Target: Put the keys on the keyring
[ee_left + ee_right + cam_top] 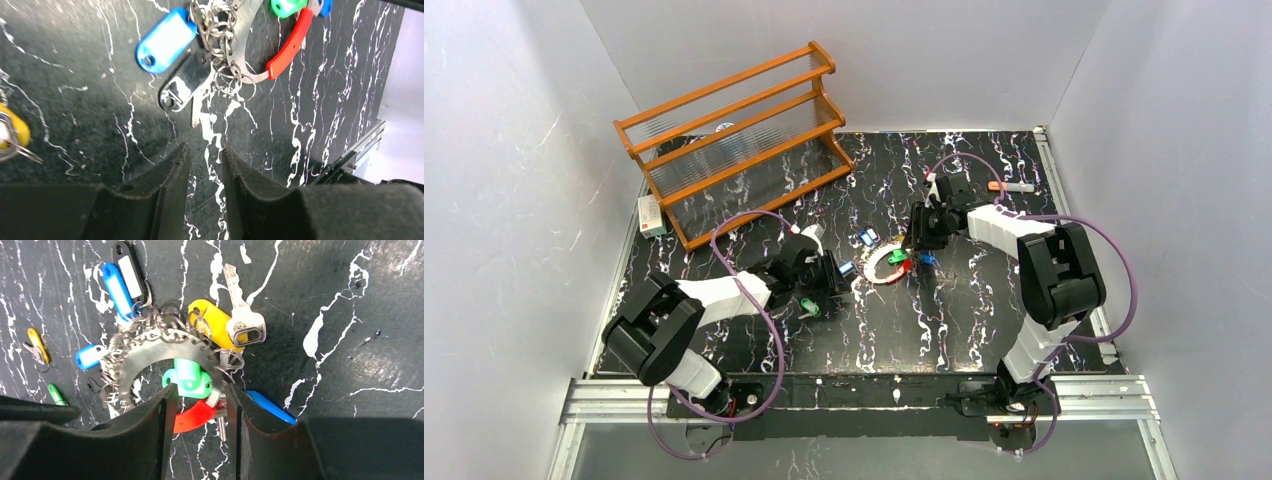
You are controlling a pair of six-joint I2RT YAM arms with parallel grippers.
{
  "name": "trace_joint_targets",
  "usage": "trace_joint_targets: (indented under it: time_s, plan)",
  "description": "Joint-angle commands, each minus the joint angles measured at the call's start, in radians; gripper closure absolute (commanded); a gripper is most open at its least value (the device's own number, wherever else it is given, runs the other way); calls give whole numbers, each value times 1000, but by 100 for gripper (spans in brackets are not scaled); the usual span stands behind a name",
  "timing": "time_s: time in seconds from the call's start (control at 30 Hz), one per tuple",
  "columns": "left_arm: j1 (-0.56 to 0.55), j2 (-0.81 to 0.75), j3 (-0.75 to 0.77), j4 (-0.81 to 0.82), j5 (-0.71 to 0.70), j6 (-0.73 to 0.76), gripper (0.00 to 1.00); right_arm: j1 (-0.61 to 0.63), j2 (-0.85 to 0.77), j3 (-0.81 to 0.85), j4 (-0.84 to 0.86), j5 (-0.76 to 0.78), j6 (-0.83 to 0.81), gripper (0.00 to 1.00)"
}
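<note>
Ok so, the keyring (871, 270), a flat silvery metal band with a red plastic arc section (192, 419) and a fringe of little wire split rings, lies flat roughly in the middle of the black, white-veined table (964, 330). The keys are mostly bunched along its rim. There's a silver key (242, 315) with a yellow plastic tag (212, 320), a long blue tag (117, 287), a black-framed tag with a white label (130, 271) and a small blue tag (90, 356). A mint-green tag (187, 380) lies inside the ring next to the red arc. A yellow-tagged key (37, 345) and a green-tagged key (810, 307) lie loose on the table, off toward the left edge.

The right gripper (201, 390) is down at the ring from the far-right side, jaws spread, with the red arc and a key shaft in the gap. Nothing looks pinched, and I can't tell if either finger touches them. The left gripper (205, 150) is low just left of the ring, jaws parted a little with only bare table between them. A shiny silver key (185, 89) lies just ahead of its tips.

Also there: an orange wooden rack with ribbed clear shelves (734, 140) in the far-left corner, a small white box (651, 215) by the left edge, and an orange-capped marker (1009, 186) near the far-right corner.
</note>
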Motion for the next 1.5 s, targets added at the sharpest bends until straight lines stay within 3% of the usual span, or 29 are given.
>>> trace_joint_targets:
  time_s: [0.0, 0.37, 0.5, 0.67, 0.87, 1.17, 1.47]
  plan:
    - [-21, -7, -26, 85, 24, -47, 73, -2, 15, -4, -14, 18, -12, 53]
    - [-23, 103, 43, 47, -11, -7, 79, 32, -115, -244, 28, -140, 41, 88]
    - [-23, 162, 98, 40, -7, 11, 80, 95, -172, -313, 72, -217, 117, 92]
    - [-23, 166, 177, -61, -86, 75, 80, 169, -244, -333, 116, -259, 166, 87]
    - [-22, 122, 186, -94, -108, 88, 74, 135, -272, -219, 65, -92, 94, 73]
    - [-37, 63, 46, 70, -58, -30, 68, 82, -24, 65, 13, 44, 6, 63]
    - [-119, 126, 9, 176, -40, -105, 73, 61, 230, 280, -70, -2, -23, 53]
